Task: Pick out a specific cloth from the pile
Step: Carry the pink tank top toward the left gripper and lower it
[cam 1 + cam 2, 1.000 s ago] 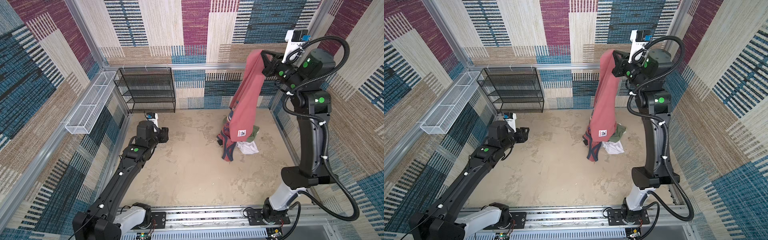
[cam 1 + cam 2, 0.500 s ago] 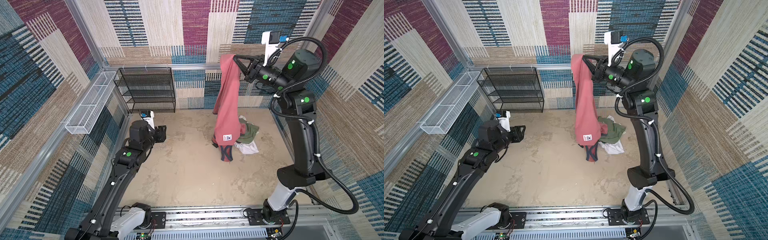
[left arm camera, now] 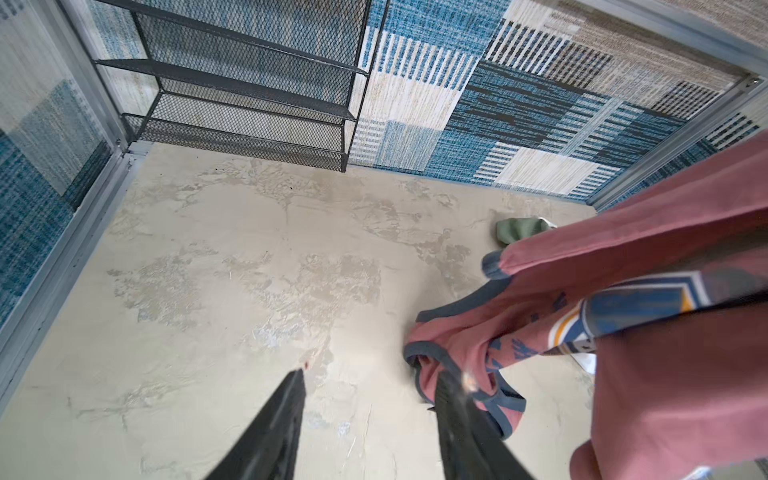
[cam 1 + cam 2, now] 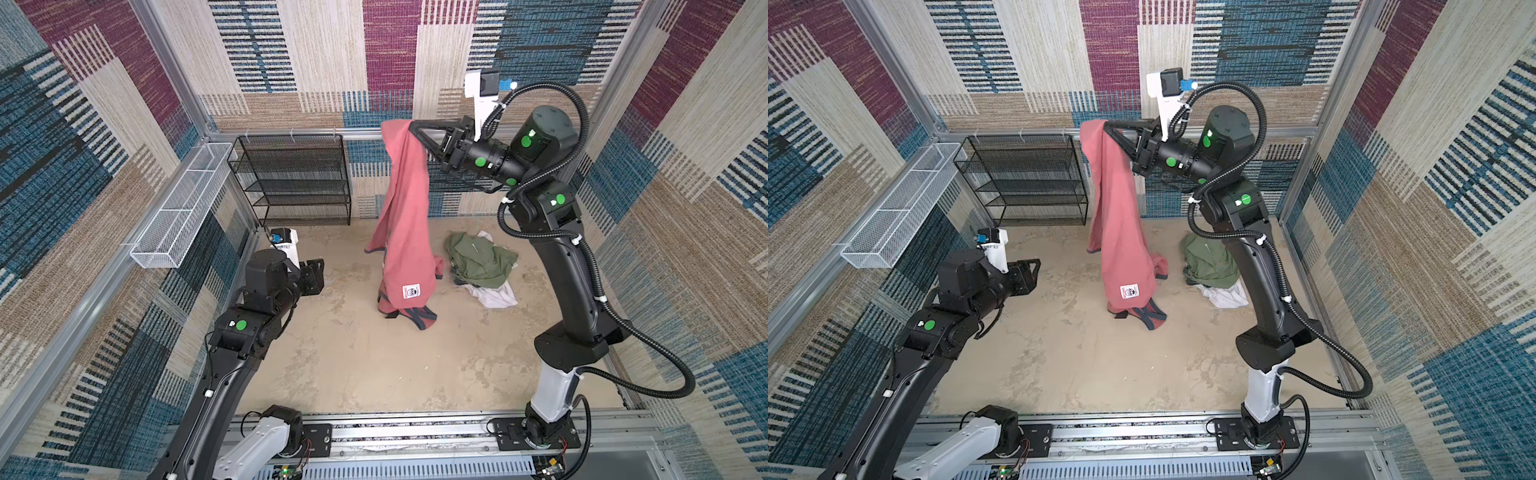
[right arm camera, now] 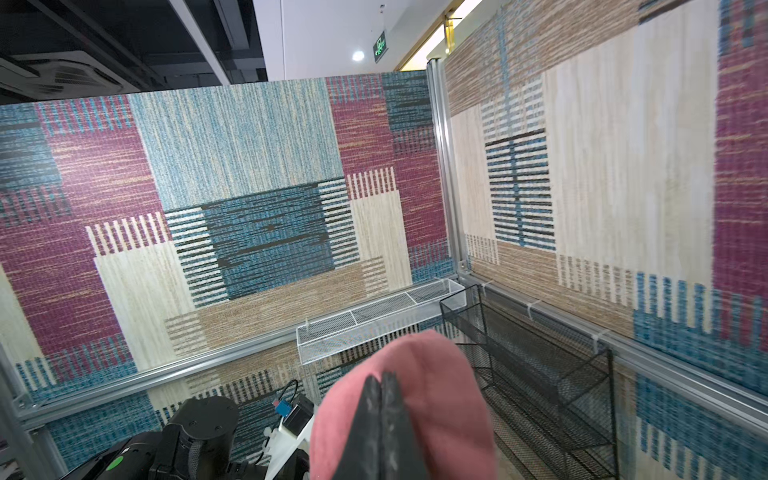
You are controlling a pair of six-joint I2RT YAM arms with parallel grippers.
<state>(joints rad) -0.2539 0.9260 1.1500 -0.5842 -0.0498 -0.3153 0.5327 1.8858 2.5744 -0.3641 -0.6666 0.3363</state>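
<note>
Right arm: upper link rises steeply from its base at 5 o'clock, the elbow is high, and the forearm is bent back to run roughly level toward 11 o'clock, well above the floor (image 4: 353, 374). Right gripper (image 4: 411, 124) (image 4: 1106, 124) is at the top of the reach. Its jaws are pinched tight on a fold of the cloth (image 4: 405, 216) (image 4: 1117, 216). In the right wrist view the two black fingers (image 5: 374, 415) sit pressed together, with dusty-red fabric (image 5: 432, 374) bulging around them.

The cloth hangs in a long drape from that grip, near floor centre and slightly toward 12 o'clock. White label (image 4: 410, 291) faces the camera low on the drape. The bottom end, with grey-blue trim (image 4: 419, 322), bunches on the floor.

The pile (image 4: 480, 266) lies at 2 o'clock, just beside the drape but apart from it. It is now an olive-green garment (image 4: 1208, 266) on top of a white garment (image 4: 1225, 297).

Left arm: leans in from 7 o'clock, forearm low, wrist pointing toward 3 o'clock. Left gripper (image 4: 318, 274) (image 4: 1030, 276) (image 3: 374, 374) sits at 9 o'clock, clear of the cloth. Its jaws are parted about halfway, with nothing between them.

Black mesh rack (image 4: 299, 178) is at 11 o'clock against the far wall. White wire basket (image 4: 178, 212) is at 10 o'clock, on the side rail.
</note>
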